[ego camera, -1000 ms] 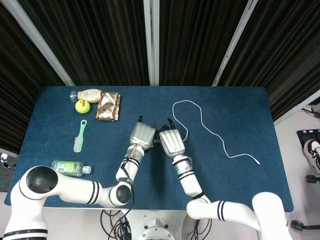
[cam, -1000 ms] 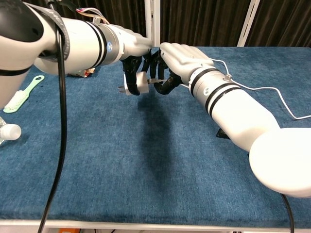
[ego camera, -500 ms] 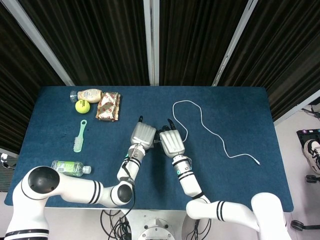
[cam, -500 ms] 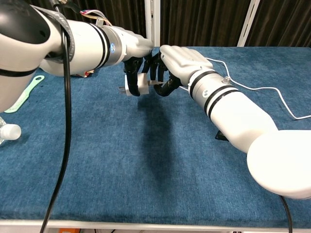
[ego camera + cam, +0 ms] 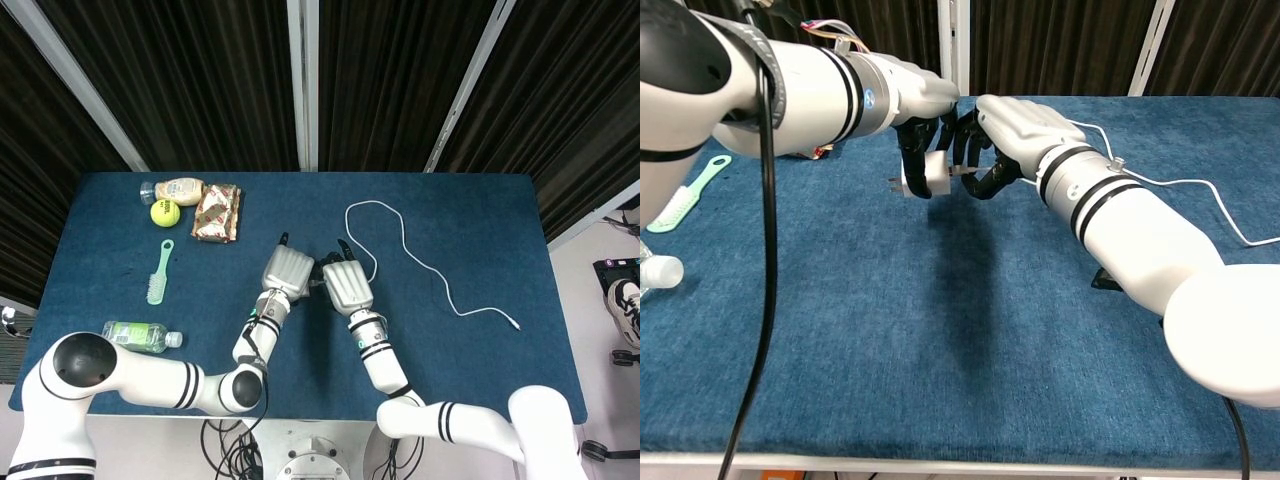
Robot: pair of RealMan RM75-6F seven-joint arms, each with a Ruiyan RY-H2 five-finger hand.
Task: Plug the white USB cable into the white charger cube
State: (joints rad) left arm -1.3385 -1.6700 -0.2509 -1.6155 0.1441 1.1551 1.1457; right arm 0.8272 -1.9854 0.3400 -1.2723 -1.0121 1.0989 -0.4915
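overhead, blue table point(image 5: 480, 350), dark curtains point(image 5: 200, 80); left robot hand point(image 5: 925, 105) gripping charger cube point(image 5: 936, 173), right robot hand point(image 5: 1015, 125) pinching usb cable point(image 5: 420, 262).

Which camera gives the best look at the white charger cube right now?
The chest view. From its low side angle, the white charger cube shows between the left hand and right hand, held above the table. In the head view, the backs of both hands cover it from above.

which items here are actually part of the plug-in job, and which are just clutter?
In use:
white charger cube, held by left hand
white USB cable, near end at right hand

Clutter:
tennis ball
green brush
water bottle
snack packet
small jar
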